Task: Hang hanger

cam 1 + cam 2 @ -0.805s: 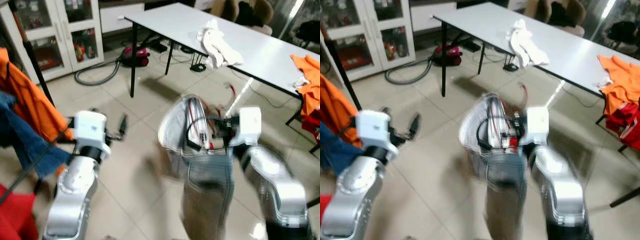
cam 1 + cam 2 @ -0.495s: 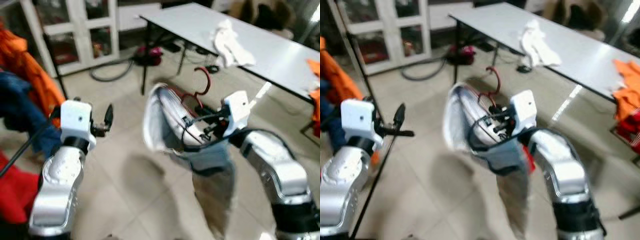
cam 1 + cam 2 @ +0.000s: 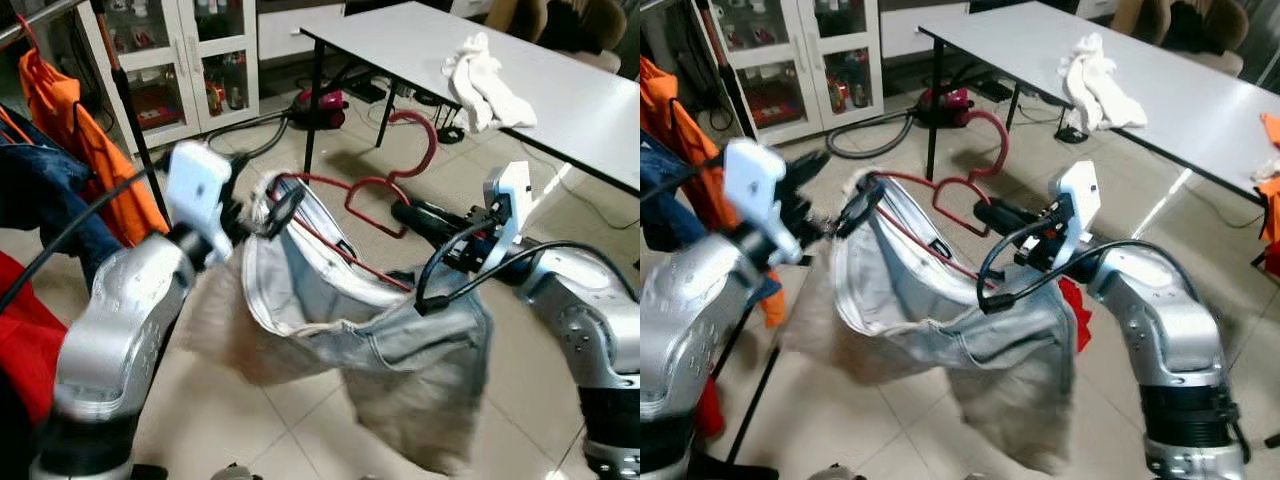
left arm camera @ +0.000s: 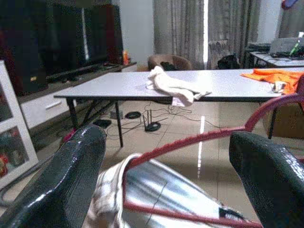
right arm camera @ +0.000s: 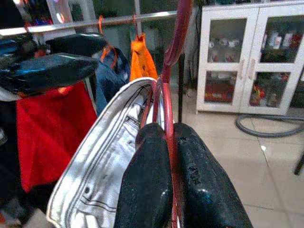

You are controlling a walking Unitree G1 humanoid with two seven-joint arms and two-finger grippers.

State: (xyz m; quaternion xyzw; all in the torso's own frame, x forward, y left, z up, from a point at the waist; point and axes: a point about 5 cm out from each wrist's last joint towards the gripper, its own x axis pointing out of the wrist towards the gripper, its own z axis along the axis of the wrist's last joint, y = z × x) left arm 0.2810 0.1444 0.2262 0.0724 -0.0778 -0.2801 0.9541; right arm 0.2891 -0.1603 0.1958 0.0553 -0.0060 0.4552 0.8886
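The right gripper [image 5: 168,156] is clamped on the red hanger [image 3: 375,190], its two black fingers [image 5: 147,185] pressed together around the red wire, as the right wrist view shows. The right arm [image 3: 575,310] reaches forward and toward the robot's left, bent at the elbow, with the hanger held out in mid-air above the floor. A pair of pale blue jeans [image 3: 400,350] hangs from the hanger, the waistband gaping open and the legs sagging toward the tiles; the hanger's hook curls upward, free of any rail.

The left gripper [image 4: 166,175] is spread wide, one finger on each side of the hanger's red arm and the jeans' waistband without closing on them. The left arm [image 3: 125,330] is raised and bent across toward the jeans.

At the robot's left stands a clothes rail [image 5: 118,21] carrying an orange garment [image 3: 75,130], a blue garment [image 3: 40,190] and a red garment [image 3: 25,350], near the left arm. Ahead is a white table [image 3: 450,50] with a white cloth [image 3: 485,80] lying on it, near its front edge; a glass-fronted cabinet [image 3: 195,50] stands behind the rail, with a vacuum cleaner [image 3: 320,100] on the floor beside the table's leg. Open tiled floor [image 3: 270,420] lies under the hanging jeans, between rail and table.
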